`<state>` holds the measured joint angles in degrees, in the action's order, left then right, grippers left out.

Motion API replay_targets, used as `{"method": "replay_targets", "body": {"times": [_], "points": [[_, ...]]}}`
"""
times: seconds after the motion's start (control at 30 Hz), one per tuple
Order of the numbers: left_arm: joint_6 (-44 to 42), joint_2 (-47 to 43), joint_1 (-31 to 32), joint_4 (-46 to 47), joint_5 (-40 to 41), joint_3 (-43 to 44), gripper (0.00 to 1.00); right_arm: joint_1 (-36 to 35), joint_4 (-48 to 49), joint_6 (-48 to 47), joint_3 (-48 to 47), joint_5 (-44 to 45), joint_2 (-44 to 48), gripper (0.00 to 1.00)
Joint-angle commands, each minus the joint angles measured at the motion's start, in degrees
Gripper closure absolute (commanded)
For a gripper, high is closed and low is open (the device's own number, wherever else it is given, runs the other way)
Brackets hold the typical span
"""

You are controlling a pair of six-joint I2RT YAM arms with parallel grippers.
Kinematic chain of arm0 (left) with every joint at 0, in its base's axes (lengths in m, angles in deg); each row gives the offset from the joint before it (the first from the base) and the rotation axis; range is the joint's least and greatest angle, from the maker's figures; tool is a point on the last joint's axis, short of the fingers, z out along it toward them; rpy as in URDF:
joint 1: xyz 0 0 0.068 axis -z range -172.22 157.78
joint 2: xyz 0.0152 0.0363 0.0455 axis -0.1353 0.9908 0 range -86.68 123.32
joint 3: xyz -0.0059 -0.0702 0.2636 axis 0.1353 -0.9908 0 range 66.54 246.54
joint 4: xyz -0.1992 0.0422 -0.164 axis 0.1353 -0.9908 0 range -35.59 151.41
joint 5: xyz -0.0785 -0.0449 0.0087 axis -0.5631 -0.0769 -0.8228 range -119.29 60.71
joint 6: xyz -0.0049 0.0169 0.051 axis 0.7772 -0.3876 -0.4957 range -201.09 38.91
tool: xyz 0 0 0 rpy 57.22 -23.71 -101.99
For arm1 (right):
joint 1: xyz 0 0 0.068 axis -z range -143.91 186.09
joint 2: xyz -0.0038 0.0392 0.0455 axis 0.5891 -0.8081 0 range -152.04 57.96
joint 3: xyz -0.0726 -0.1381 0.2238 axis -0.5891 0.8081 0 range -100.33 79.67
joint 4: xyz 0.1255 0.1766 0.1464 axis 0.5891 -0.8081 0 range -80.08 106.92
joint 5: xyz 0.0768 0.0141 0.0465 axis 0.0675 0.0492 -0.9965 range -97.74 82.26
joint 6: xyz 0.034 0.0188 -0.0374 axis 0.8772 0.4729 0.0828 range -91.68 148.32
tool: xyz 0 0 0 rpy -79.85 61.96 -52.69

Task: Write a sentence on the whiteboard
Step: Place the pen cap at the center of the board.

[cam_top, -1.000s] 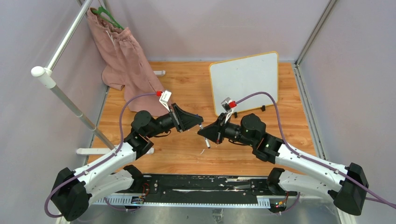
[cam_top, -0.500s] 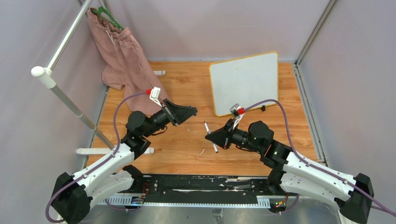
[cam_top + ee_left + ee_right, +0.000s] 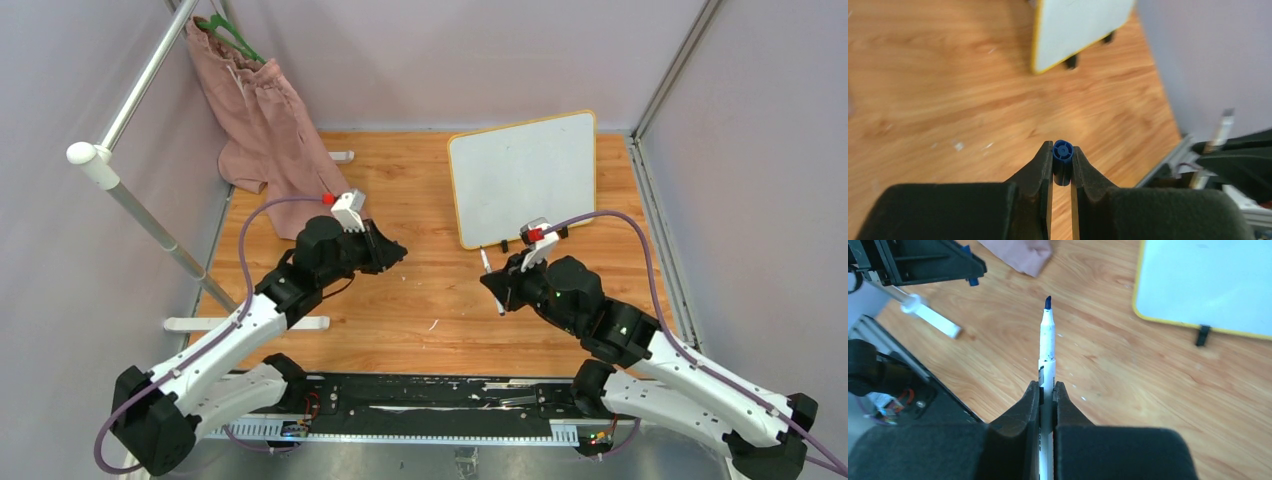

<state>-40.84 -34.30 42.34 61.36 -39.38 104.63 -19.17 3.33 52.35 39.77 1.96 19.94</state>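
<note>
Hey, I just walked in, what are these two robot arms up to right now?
They are getting set to write. The right gripper is shut on a white marker, its blue tip bare and held above the wooden table. The left gripper is shut on a small blue cap, seemingly the marker's. The whiteboard stands propped at the back right, apart from both arms, and no writing shows on it yet.

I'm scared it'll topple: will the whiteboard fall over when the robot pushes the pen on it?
Maybe. The whiteboard stands on two small black feet, so a hard push could tip it. It looks thin, probably light, and the wooden table looks smooth, so it may slide.
</note>
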Motion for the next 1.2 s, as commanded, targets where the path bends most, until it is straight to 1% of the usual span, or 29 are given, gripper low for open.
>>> {"method": "replay_targets", "body": {"times": [0.0, 0.17, 0.27, 0.4, 0.6, 0.8, 0.9, 1.07, 1.17], "points": [[-6.1, 5.3, 0.0, -17.4, 5.2, -0.5, 1.0, 0.1, -9.4, -3.0, -0.1, 7.7, 1.5, 1.0], [-4.0, 11.9, 0.0, -17.7, 5.9, -3.0, 1.0, 0.1, -8.3, -2.5, 1.2, 7.2, 1.7, 1.0], [-4.2, 15.6, 0.0, -19.3, 7.4, -2.4, 1.0, 0.0, -8.2, -2.7, 1.2, 7.0, 1.4, 1.0], [-5.0, 18.7, 0.1, -19.7, 9.6, -1.0, 0.97, 0.1, -7.5, -2.7, 2.1, 7.0, 1.5, 1.0], [-5.3, 26.4, 0.1, -18.6, 9.3, 0.1, 0.95, 0.1, -7.4, -4.1, 2.4, 6.9, 1.7, 1.0], [-5.0, 29.3, 0.0, -17.5, 10.0, -0.1, 0.93, 0.1, -8.0, -5.2, 2.3, 7.4, 2.3, 1.0], [-5.2, 29.2, 0.0, -17.8, 11.9, -0.2, 0.85, 0.1, -7.9, -5.6, 2.5, 7.5, 2.3, 1.0], [-5.6, 29.6, 0.1, -18.2, 11.9, -0.1, 0.72, 0.0, -7.8, -6.2, 2.5, 7.9, 2.0, 1.0], [-6.0, 29.6, 0.0, -18.5, 12.2, 0.0, 0.66, 0.1, -7.6, -6.5, 2.3, 7.8, 1.7, 1.0]]}}
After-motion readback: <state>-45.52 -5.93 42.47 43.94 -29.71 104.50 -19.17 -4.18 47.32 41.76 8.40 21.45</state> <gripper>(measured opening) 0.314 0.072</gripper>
